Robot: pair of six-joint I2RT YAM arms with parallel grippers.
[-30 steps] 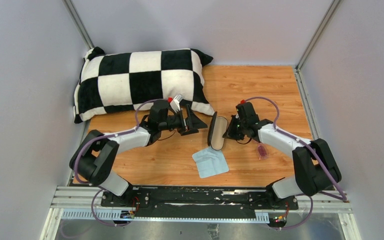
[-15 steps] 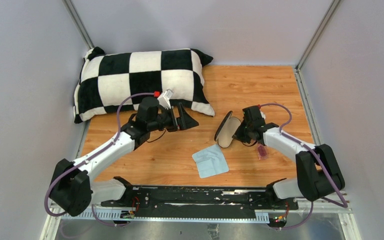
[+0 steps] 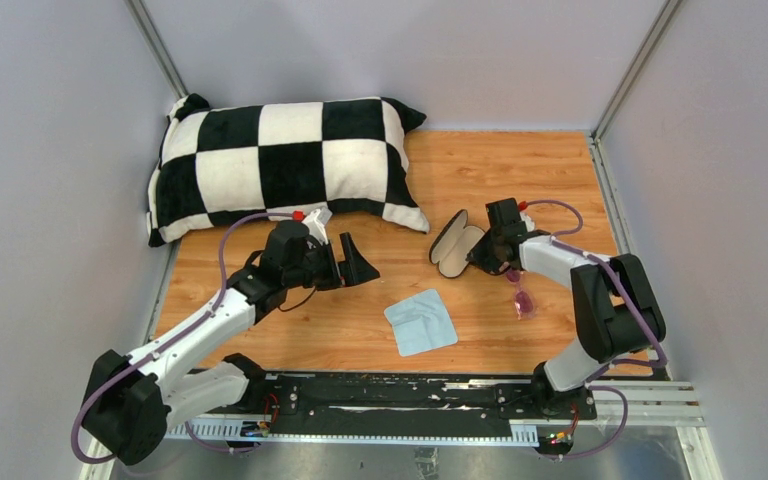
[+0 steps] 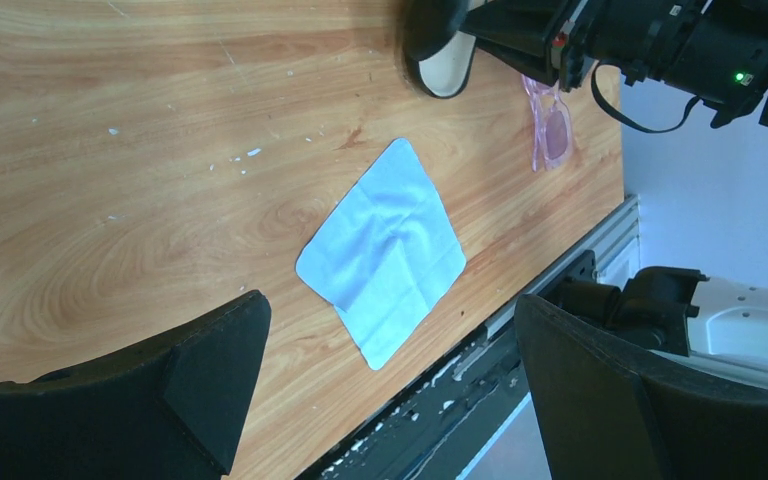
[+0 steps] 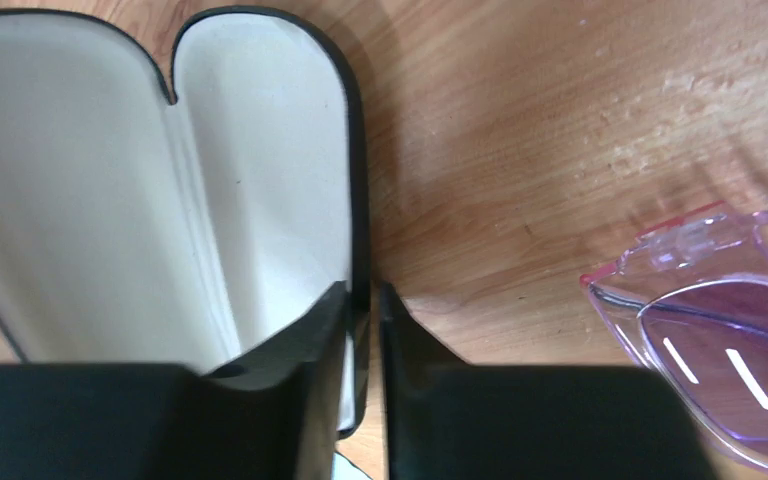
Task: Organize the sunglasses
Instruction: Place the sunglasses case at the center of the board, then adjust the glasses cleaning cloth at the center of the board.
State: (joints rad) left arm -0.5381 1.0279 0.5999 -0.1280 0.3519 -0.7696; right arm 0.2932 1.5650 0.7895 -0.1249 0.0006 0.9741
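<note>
The sunglasses [image 3: 522, 298], with pink-purple lenses, lie on the wood at the right; they also show in the right wrist view [image 5: 720, 320] and the left wrist view [image 4: 552, 128]. The black case [image 3: 454, 243] lies open, its beige lining [image 5: 100, 190] facing up. My right gripper [image 3: 481, 252] is opening at the case's near rim [image 5: 355, 200], one finger inside and one outside [image 5: 365, 310]. The sunglasses lie just right of it, apart from the case. My left gripper [image 3: 348, 265] is open and empty [image 4: 390, 330], above the wood left of the blue cloth [image 3: 420, 322].
A black-and-white checked pillow [image 3: 280, 165] fills the back left. The light blue cloth [image 4: 382, 250] lies flat near the front edge, between the arms. Grey walls close in the table on three sides. A metal rail [image 3: 360, 395] runs along the front.
My right gripper has carried the case right and back, from standing on edge to lying open on the wood. My left arm has drawn back left and nearer, still open.
</note>
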